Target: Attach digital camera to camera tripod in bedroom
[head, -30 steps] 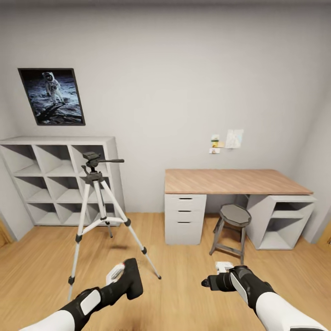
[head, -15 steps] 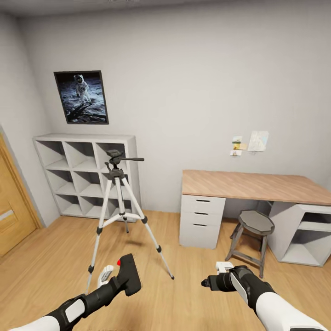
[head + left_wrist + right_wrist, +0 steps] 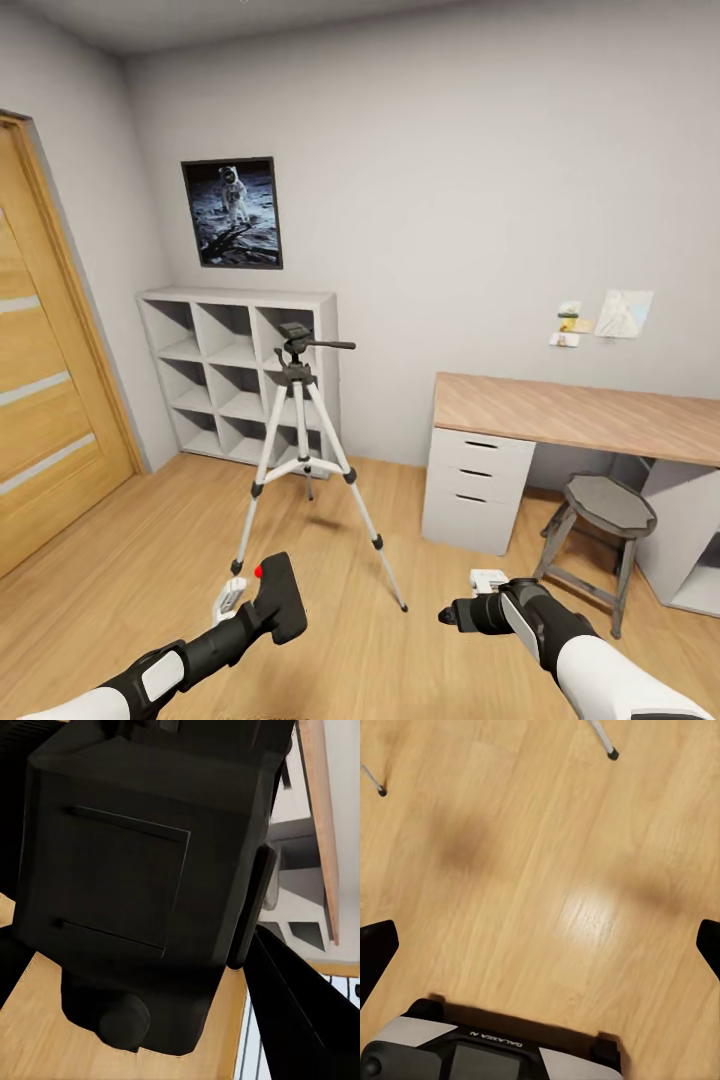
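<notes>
Pickup done: digital camera (image 3: 278, 598) clamped in the left end effector (image 3: 262, 604), red button up, low over the plank floor (image 3: 120, 570) (body close against the lens in the left wrist view). Right end effector (image 3: 540, 945) spread wide, holding nothing. Already inside the bedroom, facing the camera tripod (image 3: 305, 440), which stands upright on the floor in front of the white cube shelf (image 3: 235, 375), well apart from the camera, head bare. Left to do, judging from this: close in, raise the camera to the tripod head, seat it there.
</notes>
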Controlling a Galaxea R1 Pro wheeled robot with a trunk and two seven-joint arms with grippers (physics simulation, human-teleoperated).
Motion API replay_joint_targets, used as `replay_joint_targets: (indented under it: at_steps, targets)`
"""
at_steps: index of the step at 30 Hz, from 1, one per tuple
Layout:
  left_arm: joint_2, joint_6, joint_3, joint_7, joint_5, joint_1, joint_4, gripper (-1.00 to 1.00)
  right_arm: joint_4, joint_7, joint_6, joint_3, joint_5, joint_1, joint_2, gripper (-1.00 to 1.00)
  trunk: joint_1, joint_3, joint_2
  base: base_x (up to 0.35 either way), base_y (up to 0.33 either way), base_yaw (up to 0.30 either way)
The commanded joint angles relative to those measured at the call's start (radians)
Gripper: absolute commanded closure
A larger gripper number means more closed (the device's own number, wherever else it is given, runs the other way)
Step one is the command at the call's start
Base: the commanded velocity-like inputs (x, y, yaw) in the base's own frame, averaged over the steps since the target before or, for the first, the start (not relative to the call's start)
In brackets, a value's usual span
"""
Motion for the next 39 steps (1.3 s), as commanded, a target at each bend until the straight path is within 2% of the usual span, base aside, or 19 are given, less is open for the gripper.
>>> replay_joint_targets:
  at_steps: [1,13,24,39]
  targets:
    - [0.000,0.007,-0.005,-0.004,0.010,0.000,0.000,1.00,-0.002,0.004,0.006,0.001,0.002,0.001,-0.001,-1.00,0.000,0.000,-0.001,0.000,0.000,0.271]
    - [0.000,-0.002,-0.006,-0.002,0.009,0.000,0.000,1.00,-0.004,0.003,0.004,0.002,0.003,0.000,-0.003,-1.00,0.000,0.000,-0.001,0.000,0.000,0.271]
    - [-0.003,-0.004,-0.006,-0.001,0.009,0.000,-0.001,1.00,-0.010,0.000,-0.011,0.005,0.002,0.001,-0.020,-1.00,0.000,0.000,-0.001,0.000,0.000,0.270]
    - [-0.008,-0.007,-0.006,0.005,0.005,0.000,-0.016,1.00,-0.010,-0.020,-0.017,0.007,0.002,0.000,-0.021,-1.00,0.000,0.000,-0.001,0.000,0.000,0.270]
